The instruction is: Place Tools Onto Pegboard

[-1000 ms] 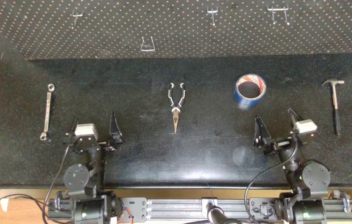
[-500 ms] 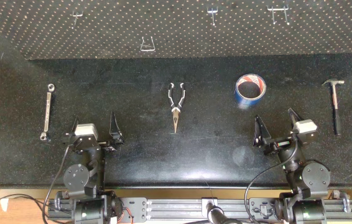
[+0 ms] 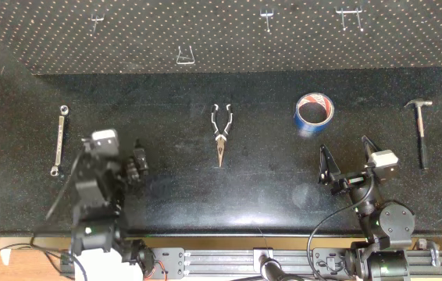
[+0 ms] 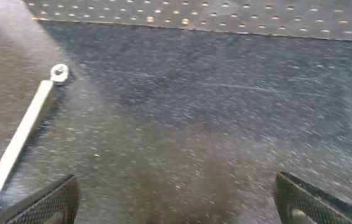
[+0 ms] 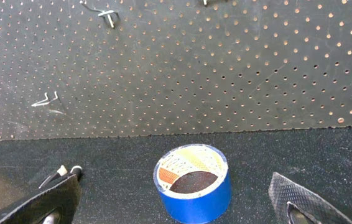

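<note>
Four things lie in a row on the worktop (image 3: 174, 195), well apart, probably so each can be picked cleanly and carried to the hooks (image 3: 184, 56) on the pegboard (image 3: 221, 31) at 12 o'clock. The wrench (image 3: 58, 140) is at 9, the pliers (image 3: 221, 133) at centre, the tape (image 3: 313, 114) toward 2 and the hammer (image 3: 420, 133) at 3. None hangs yet. The left tool (image 4: 176, 190) is empty with fingers wide apart, moving down and angled toward the wrench at its 10 o'clock, likely its first pick. The right tool (image 3: 345, 148), also apart and empty, faces the tape at its 12.
</note>
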